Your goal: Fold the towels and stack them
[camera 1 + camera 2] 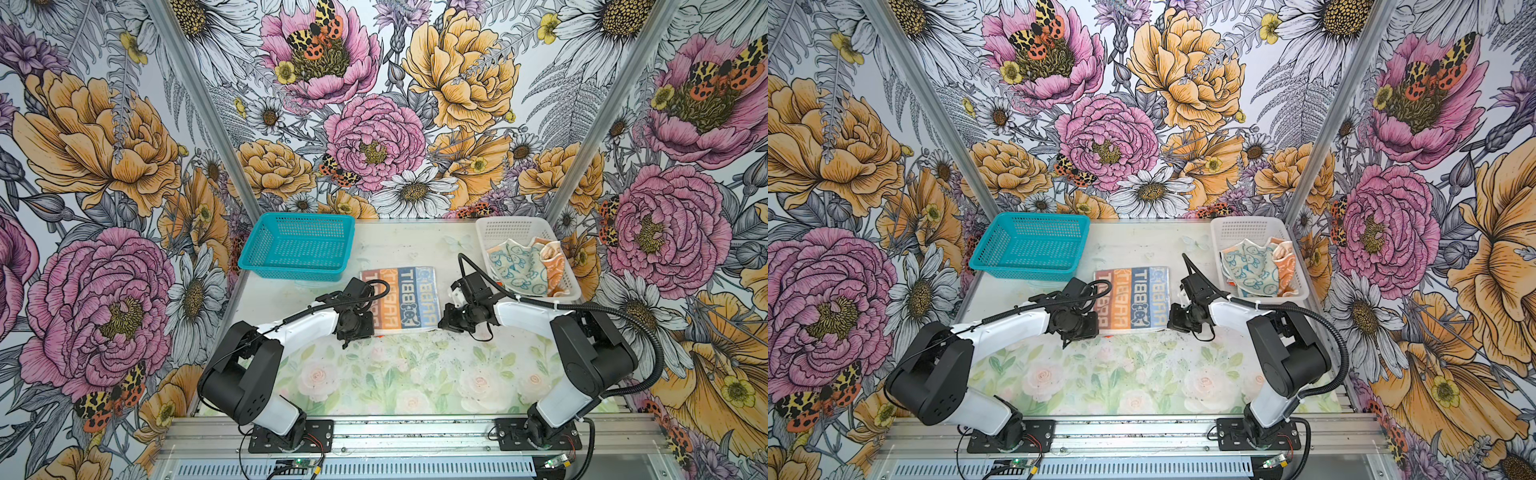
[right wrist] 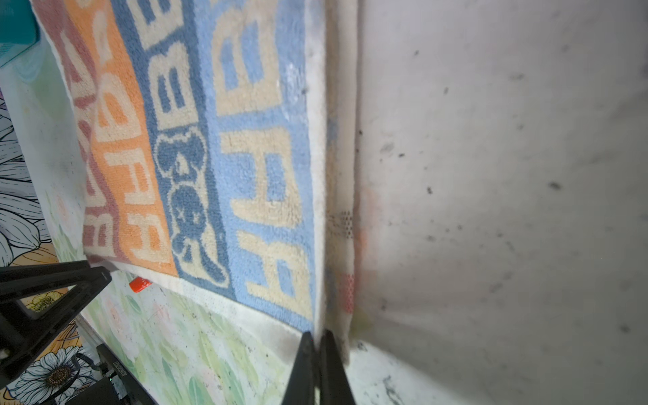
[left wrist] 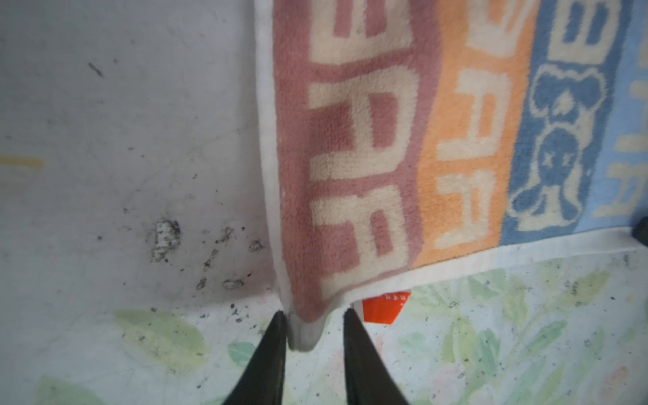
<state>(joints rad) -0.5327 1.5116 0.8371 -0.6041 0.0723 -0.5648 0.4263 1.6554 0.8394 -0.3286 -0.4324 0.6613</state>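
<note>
The left gripper has its jaws apart, with the near left corner of the striped towel between them. The towel lies flat on the table. The right gripper pinches the towel's near right corner. Further right, the cream towel and orange towel sit in the white basket.

Striped towel: looped terry cloth, fuzzy matt pile; flat-woven white hem.
Cream towel, orange towel: soft matt cloth.
Teal basket, far left, and white basket, far right: moulded plastic mesh, slight sheen.
Table: smooth printed sheet, scuffed, flecked with dark specks.
Near rail: bare brushed metal.
</note>
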